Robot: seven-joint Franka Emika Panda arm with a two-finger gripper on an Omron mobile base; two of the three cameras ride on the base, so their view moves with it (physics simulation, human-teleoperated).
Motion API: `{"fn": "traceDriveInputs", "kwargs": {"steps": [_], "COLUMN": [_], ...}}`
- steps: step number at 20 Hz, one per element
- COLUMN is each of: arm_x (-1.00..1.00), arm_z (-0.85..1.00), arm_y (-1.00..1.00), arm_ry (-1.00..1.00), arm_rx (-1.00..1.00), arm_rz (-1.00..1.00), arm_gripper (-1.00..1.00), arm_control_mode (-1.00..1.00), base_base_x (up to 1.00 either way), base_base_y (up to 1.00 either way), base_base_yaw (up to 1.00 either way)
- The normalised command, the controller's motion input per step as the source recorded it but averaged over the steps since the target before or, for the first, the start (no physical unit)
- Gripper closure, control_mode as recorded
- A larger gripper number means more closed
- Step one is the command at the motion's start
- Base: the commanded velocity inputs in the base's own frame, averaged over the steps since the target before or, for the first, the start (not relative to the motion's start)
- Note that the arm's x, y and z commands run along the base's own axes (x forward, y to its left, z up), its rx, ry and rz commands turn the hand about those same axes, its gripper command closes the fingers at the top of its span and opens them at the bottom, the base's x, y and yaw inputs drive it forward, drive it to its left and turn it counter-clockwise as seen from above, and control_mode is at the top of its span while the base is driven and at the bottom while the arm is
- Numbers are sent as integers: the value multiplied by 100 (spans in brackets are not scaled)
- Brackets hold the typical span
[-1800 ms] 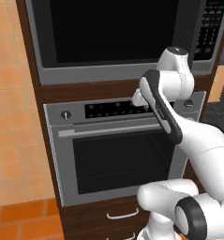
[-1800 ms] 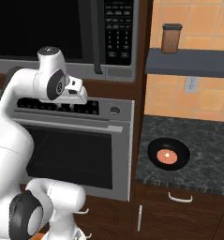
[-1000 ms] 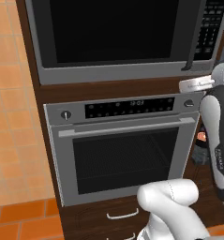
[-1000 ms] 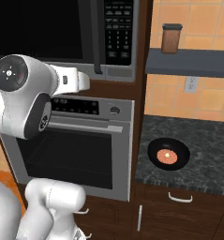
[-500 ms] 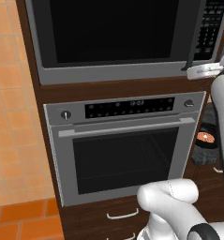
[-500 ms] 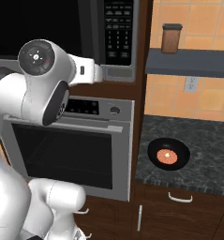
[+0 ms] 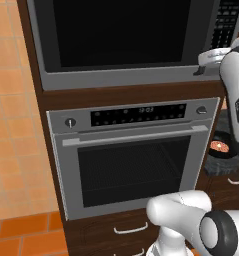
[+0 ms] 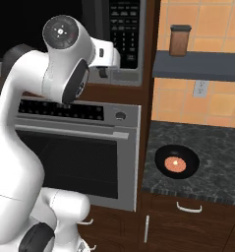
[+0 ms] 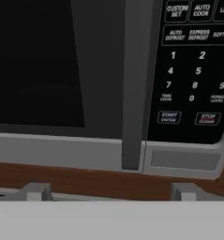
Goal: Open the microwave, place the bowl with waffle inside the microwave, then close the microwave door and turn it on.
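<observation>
Since the earlier frames I have swung the arm from in front of the oven's control strip up and to the right, and the hand now sits level with the lower right corner of the microwave; the base views have not shifted, so the base has stood still. In the hand view the fingers stand wide apart with nothing between them, one tip at each lower corner of the picture. The microwave door is shut. Its tall dark handle runs vertically, its long axis straight up and down, and its lower end stops about level with the bottom edge of the door. The relation that governs the next move: the handle lies ahead of the fingers and above them, between the two tips but somewhat nearer the right-hand one, with the keypad just beside it on the right. I judge the hand must rise and advance so the tips pass either side of the bar; the fingers' spread lies across the handle's axis, which suits a grasp. I cannot tell from these views how near the tips are to the door face. The bowl with waffle rests on the dark bench to the right of the oven, well apart from the hand and lower; it is untouched. The task stands at its first step, door not yet opened.
</observation>
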Motion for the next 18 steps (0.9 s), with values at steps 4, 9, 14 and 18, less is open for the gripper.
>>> {"fn": "traceDriveInputs", "kwargs": {"steps": [4,9,14,18], "arm_x": [63,50,47,35], "arm_z": [0,0,0,0], "arm_y": [0,0,-3,-5], "arm_ry": [-3,-16,-19,-4], "arm_rx": [0,0,0,0], "arm_rz": [-5,-6,-6,-2], "arm_gripper": [-100,-100,-100,-100], "arm_control_mode": [-100,-100,-100,-100], "base_base_x": [0,0,0,0], "base_base_y": [0,0,0,0], "base_base_yaw": [0,0,0,0]}}
